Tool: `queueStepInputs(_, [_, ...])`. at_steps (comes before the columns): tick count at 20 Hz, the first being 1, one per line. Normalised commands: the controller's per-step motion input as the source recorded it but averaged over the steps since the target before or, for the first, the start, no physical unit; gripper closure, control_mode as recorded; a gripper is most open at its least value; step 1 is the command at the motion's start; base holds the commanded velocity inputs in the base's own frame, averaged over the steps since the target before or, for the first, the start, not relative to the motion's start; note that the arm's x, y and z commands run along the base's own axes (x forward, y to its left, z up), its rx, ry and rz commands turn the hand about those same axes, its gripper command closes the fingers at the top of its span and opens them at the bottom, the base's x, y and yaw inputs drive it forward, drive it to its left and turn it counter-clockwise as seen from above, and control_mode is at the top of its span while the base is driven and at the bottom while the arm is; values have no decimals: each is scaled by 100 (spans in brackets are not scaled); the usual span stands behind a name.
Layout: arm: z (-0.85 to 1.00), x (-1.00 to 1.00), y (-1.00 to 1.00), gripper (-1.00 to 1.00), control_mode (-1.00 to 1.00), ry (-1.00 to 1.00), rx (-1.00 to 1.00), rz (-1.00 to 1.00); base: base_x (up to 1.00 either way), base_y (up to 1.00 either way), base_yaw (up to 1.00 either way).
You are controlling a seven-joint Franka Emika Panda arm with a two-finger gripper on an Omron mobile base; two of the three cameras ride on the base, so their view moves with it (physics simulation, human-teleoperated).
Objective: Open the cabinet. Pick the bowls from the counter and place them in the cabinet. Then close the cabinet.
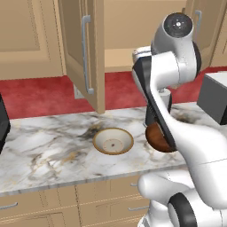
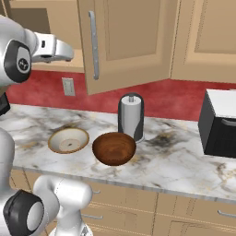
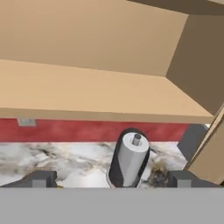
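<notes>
The cabinet (image 1: 119, 35) stands open, its left door (image 1: 82, 48) and right door (image 2: 124, 41) swung out. My gripper (image 3: 111, 180) is open and holds nothing. It is raised in front of the cabinet's bare lower shelf (image 3: 100, 92), and my white hand (image 2: 53, 48) reaches toward the opening. Both bowls rest on the marble counter (image 2: 184, 161) below. The cream-white bowl (image 1: 113, 141) (image 2: 68, 139) is on the left. Just right of it sits the dark wooden bowl (image 2: 114, 147), which in the left base view (image 1: 155, 135) is partly hidden behind my arm.
A grey cylindrical canister (image 2: 131, 115) (image 3: 131, 159) stands behind the wooden bowl, near the red back wall. A black box appliance (image 2: 219, 122) sits on the counter to the right. A wall outlet (image 2: 68, 86) is under the cabinet. Drawers (image 1: 40, 199) run below the counter.
</notes>
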Motion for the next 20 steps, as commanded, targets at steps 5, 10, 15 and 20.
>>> queueStepInputs(5, [-18,69,6,-100,-100,-5,0,0,0,0,0])
queueStepInputs(10, [0,82,0,-100,-100,1,1,0,0,0,0])
queueStepInputs(15, [0,79,-6,-100,-100,0,0,-1,0,0,0])
queueStepInputs(20, [0,51,-47,-100,-100,0,0,-7,0,0,0])
